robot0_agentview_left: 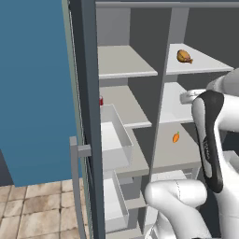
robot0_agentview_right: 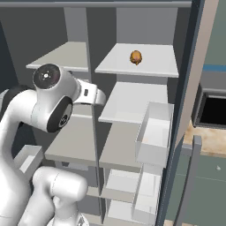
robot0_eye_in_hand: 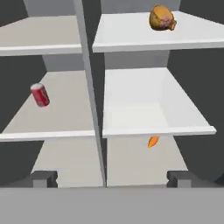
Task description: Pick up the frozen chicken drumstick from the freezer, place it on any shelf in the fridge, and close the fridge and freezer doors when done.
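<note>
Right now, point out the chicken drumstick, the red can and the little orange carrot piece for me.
chicken drumstick (robot0_eye_in_hand: 162, 18), hand view, on its golden-brown middle.
red can (robot0_eye_in_hand: 40, 95), hand view, on its side wall.
carrot piece (robot0_agentview_left: 176, 137), left base view, on its orange body.

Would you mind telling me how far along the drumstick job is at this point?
Done, it seems: the frozen chicken drumstick lies on the top shelf of the right-hand column, with nothing holding it. In hand: the gripper is open and empty, facing the shelves. Left: closing up. One door stands wide open in the left base view, and both columns are exposed.
</note>
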{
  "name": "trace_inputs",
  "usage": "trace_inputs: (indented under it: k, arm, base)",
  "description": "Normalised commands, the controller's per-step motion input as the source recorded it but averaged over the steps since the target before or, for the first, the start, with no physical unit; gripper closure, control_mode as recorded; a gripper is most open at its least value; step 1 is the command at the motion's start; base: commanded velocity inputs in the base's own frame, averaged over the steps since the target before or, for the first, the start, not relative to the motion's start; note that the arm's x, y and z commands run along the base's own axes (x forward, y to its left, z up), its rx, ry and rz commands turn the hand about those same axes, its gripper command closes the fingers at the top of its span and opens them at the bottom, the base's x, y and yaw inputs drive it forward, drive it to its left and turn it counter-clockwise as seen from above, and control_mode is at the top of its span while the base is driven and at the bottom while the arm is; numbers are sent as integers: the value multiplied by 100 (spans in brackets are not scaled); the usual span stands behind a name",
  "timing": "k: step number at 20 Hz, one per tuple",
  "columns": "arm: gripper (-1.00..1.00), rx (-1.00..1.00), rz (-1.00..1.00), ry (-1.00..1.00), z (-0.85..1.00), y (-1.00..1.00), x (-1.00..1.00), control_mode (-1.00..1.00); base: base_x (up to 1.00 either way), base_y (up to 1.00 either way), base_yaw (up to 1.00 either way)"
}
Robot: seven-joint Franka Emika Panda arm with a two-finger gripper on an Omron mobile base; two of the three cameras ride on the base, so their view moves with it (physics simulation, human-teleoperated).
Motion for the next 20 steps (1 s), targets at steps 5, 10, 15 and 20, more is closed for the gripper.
trace_inputs:
  k: [5, 10, 15, 20]
  arm:
    - [-100, -2, 9, 31, -57, 64, -4, -100]
    - [-100, -4, 4, 4, -6, 9, 1, -100]
    - [-100, 0, 0, 0, 0, 0, 0, -100]
    - [-100, 0, 0, 0, 0, -15, 0, -100]
  base:
    - [0, 0, 0]
    - [0, 0, 0]
    - [0, 0, 0]
    - [0, 0, 0]
